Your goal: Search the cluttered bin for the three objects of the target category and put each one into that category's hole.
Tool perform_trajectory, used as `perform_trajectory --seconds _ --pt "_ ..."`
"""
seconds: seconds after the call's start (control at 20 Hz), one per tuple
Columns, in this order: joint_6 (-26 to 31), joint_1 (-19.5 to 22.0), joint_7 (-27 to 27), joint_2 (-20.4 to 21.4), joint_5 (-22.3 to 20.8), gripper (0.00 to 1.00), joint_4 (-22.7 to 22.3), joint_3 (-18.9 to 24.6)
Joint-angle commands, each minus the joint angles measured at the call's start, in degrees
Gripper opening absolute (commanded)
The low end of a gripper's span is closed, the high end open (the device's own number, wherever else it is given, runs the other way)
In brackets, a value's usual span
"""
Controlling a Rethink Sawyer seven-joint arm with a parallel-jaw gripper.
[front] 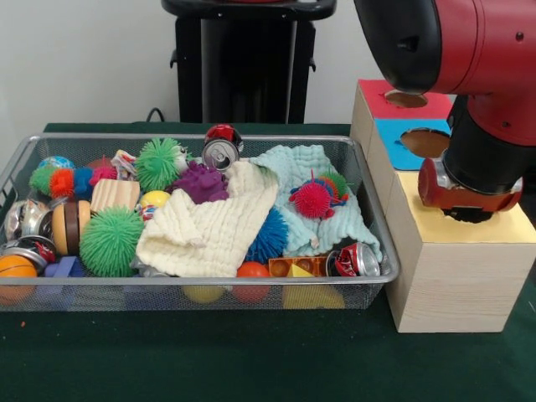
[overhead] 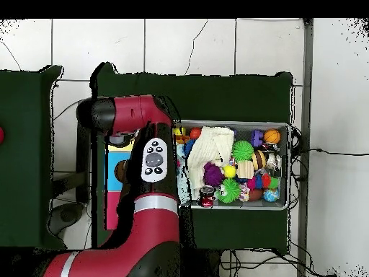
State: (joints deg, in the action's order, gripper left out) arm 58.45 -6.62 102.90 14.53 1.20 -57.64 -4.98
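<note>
Cans (front: 221,154) lie in plain view; gripper over the yellow hole (front: 466,215), its state I cannot tell, might drop wide

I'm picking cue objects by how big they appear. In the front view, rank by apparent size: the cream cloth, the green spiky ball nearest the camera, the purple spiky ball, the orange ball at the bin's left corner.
Largest to smallest:
1. cream cloth
2. green spiky ball
3. purple spiky ball and orange ball: similar, both partly hidden, so unranked.
</note>
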Motion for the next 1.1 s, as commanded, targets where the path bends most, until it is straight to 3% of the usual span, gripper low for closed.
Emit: perform_trajectory --seconds 0.05,0.6,0.9,1.1 --pt "2.03 1.34 6.98 -1.52 -0.54 0.00 -3.18 1.64" --pt "-0.07 1.41 6.88 -1.31 -0.96 0.00 -3.34 1.48" --pt "-4.84 5.23 2.12 9.85 2.86 0.00 -14.99 5.67" --pt "-8.38 7.01 2.64 11.59 4.05 0.00 -17.49 7.25"
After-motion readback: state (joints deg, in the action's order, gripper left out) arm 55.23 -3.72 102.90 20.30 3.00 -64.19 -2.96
